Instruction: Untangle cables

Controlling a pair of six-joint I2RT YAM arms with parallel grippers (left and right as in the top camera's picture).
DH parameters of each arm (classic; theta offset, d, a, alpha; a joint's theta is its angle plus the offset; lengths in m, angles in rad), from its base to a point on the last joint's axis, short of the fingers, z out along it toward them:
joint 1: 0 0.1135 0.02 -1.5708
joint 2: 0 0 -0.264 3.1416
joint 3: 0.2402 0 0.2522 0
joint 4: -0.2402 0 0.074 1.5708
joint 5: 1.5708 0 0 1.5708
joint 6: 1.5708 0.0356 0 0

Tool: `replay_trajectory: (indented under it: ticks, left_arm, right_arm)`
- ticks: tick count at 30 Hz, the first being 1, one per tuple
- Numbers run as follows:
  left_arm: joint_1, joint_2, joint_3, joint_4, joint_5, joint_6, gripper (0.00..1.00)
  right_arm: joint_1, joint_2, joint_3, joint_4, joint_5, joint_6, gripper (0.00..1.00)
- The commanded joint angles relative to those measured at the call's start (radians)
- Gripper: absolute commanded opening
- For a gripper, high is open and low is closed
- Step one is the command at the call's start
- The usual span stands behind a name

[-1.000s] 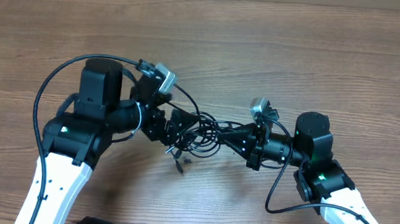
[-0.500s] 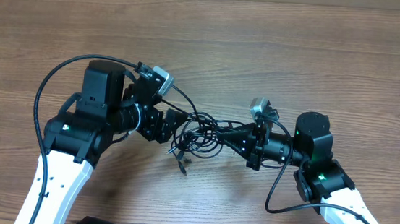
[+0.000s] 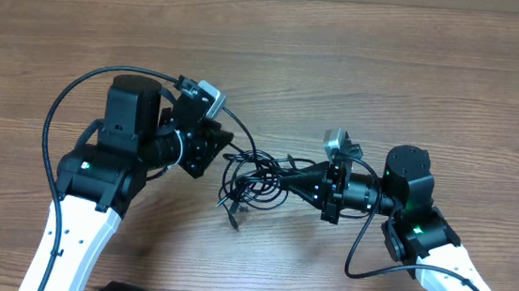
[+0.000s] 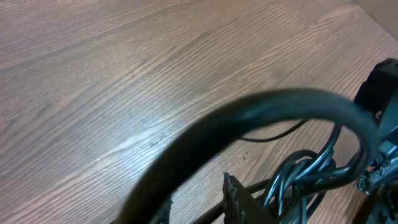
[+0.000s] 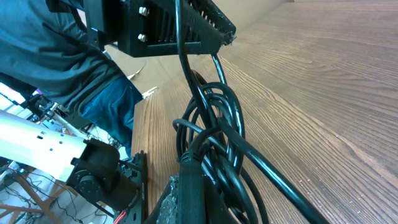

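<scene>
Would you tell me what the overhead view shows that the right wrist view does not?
Only overhead: both arms whole, and loose plug ends lying toward the robot's base. Only right wrist: a person in blue beyond the table. Both: the tangled cables, the left gripper still closing and the right gripper closed on strands, and the same wooden table.

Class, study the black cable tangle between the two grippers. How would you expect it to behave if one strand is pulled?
Probably floppy: the cables lie in loose curling loops rather than holding a shape. Likely light, being far thinner than the right gripper. The strands loop through one another, so pulling one would likely drag the whole knot.
</scene>
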Motion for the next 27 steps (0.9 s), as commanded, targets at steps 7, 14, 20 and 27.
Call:
replay_trajectory:
  ticks: [7,14,20,27]
  left_arm:
    - [0.003,0.005,-0.002,0.002,-0.102,0.005,0.04]
    - [0.003,0.005,-0.002,-0.020,-0.465,-0.066,0.04]
    - [0.003,0.005,-0.002,-0.039,-0.798,-0.164,0.04]
    - [0.003,0.005,-0.002,-0.056,-1.031,-0.168,0.04]
  right_arm:
    - [-0.002,-0.003,0.011,0.011,-0.024,0.001,0.04]
    - [-0.002,-0.003,0.011,0.011,-0.024,0.001,0.04]
    - [-0.002,-0.003,0.011,0.011,-0.023,0.001,0.04]
    - [-0.002,-0.003,0.011,0.011,-0.023,0.001,0.04]
